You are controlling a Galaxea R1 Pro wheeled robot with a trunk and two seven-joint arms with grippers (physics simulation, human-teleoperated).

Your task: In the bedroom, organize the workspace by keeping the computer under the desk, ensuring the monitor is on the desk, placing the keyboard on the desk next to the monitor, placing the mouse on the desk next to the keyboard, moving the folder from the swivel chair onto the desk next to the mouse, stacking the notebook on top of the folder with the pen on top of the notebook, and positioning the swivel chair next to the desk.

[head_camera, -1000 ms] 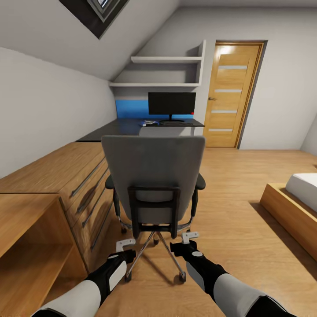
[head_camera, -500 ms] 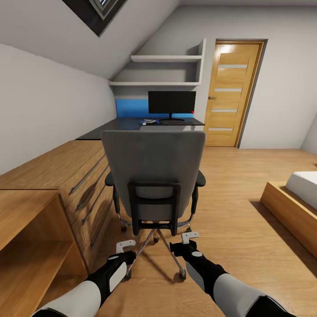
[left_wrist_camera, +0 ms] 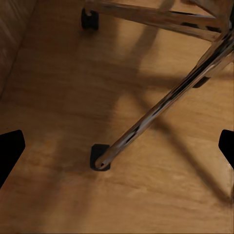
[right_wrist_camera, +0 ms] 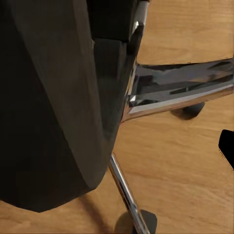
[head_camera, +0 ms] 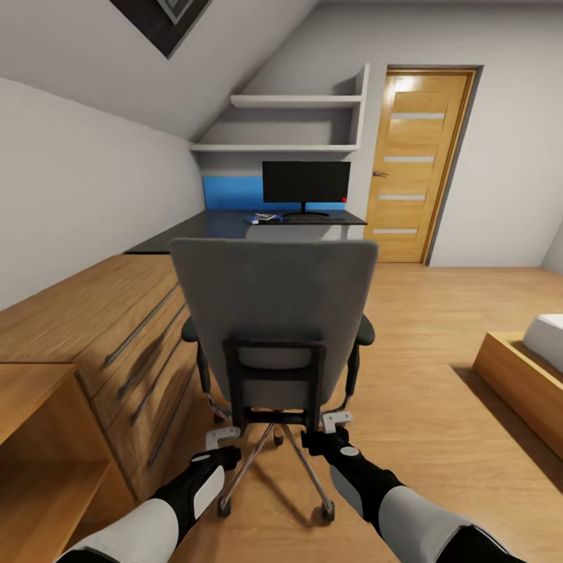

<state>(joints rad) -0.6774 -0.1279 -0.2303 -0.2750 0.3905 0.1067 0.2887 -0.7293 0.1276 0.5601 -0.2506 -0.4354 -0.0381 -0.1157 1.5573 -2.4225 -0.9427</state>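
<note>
The swivel chair (head_camera: 274, 301) stands right in front of me with its grey back toward me and its chrome base (left_wrist_camera: 165, 105) on the wood floor. My left gripper (head_camera: 223, 435) hangs open low over a spoke and castor (left_wrist_camera: 100, 158). My right gripper (head_camera: 336, 422) is open beside the chair's dark underside (right_wrist_camera: 53, 97), and one fingertip (right_wrist_camera: 227, 146) shows. Far ahead the black desk (head_camera: 211, 229) carries the monitor (head_camera: 306, 182), a dark keyboard (head_camera: 311, 220) in front of it, and a small blue folder (head_camera: 264, 218) with something on it. The seat is hidden by the chair's back.
A long wooden drawer unit (head_camera: 117, 328) and an open wooden shelf unit (head_camera: 39, 438) run along my left. A wooden door (head_camera: 414, 164) stands at the back right. A bed frame (head_camera: 520, 375) sits at the right, with bare floor between it and the chair.
The whole view has moved forward. The chair now looms larger and closer, its base reaching my grippers. The bed has slid toward the right edge.
</note>
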